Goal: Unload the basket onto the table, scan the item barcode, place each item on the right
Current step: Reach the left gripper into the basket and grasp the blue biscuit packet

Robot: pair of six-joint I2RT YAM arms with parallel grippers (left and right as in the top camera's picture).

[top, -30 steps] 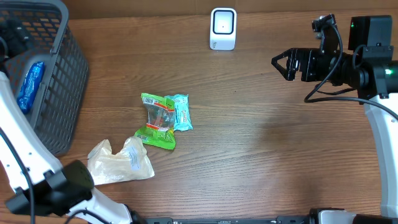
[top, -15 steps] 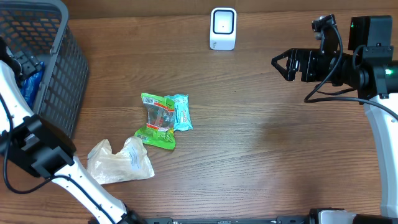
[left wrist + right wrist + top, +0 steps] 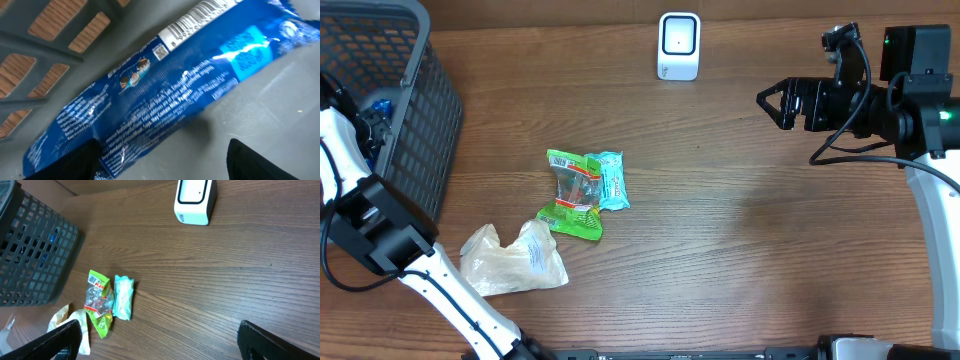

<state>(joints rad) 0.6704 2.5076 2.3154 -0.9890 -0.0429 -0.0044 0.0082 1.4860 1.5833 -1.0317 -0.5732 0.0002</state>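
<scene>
Nearest, one crumpled bag [image 3: 515,262], one green packet [image 3: 572,195], one teal packet [image 3: 611,180] touching it on worktop [image 3: 740,240]. Right pincer [image 3: 768,100] spread wide, empty. Further off, one basket [image 3: 420,110]: one blue packet [image 3: 165,85] inside, barcode up, left pincer [image 3: 162,150] parted astride it. One scanner [image 3: 679,45] farthest

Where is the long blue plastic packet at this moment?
The long blue plastic packet lies inside the dark grey mesh basket, which the overhead view shows at the left edge of the wooden table.
</scene>
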